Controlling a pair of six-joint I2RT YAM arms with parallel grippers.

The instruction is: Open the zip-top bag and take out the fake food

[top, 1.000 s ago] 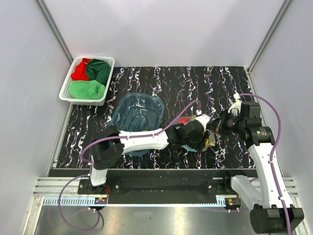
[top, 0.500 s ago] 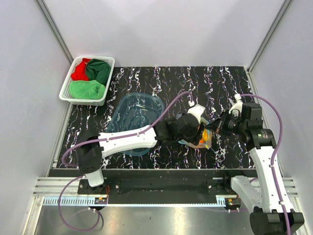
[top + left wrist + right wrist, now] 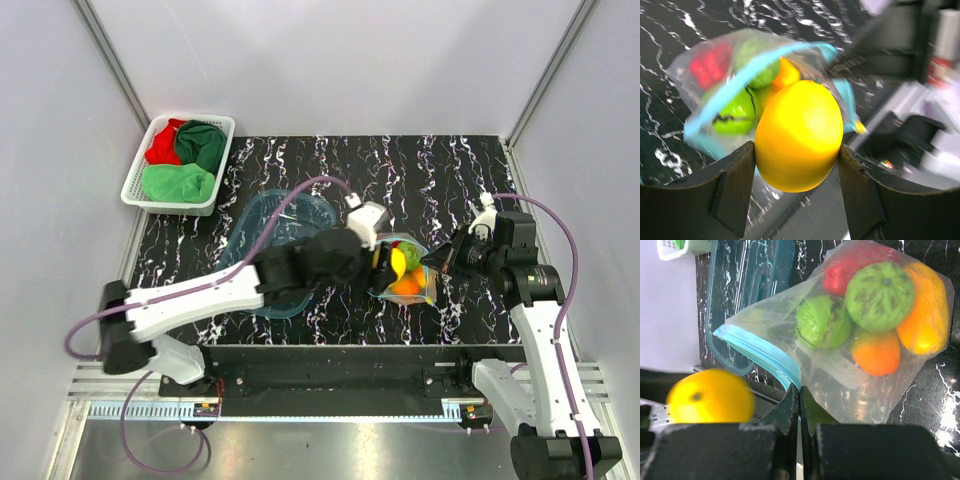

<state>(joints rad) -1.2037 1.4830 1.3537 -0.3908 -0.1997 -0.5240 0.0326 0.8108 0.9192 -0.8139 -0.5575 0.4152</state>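
Observation:
The zip-top bag [image 3: 412, 290] lies open right of the table's centre, toward the front, its teal strip [image 3: 760, 351] gaping. Inside are red [image 3: 842, 271], green [image 3: 880, 295] and orange [image 3: 875, 351] fake food. My left gripper [image 3: 385, 262] is shut on a yellow lemon-like fruit [image 3: 799, 125], held just outside the bag's mouth, above the table. The fruit also shows blurred in the right wrist view [image 3: 710, 395]. My right gripper [image 3: 800, 390] is shut on the bag's edge beside the zip strip, at the bag's right side in the top view [image 3: 432, 262].
A translucent blue tub [image 3: 275, 225] stands left of the bag, partly under my left arm. A white basket [image 3: 133, 190] with red and green cloths sits at the back left. The table's front edge runs just below the bag.
My left gripper has pulled back out of the bag to the left, lifting the yellow fruit with it. The bag's contents now show. The right gripper has kept its pinch.

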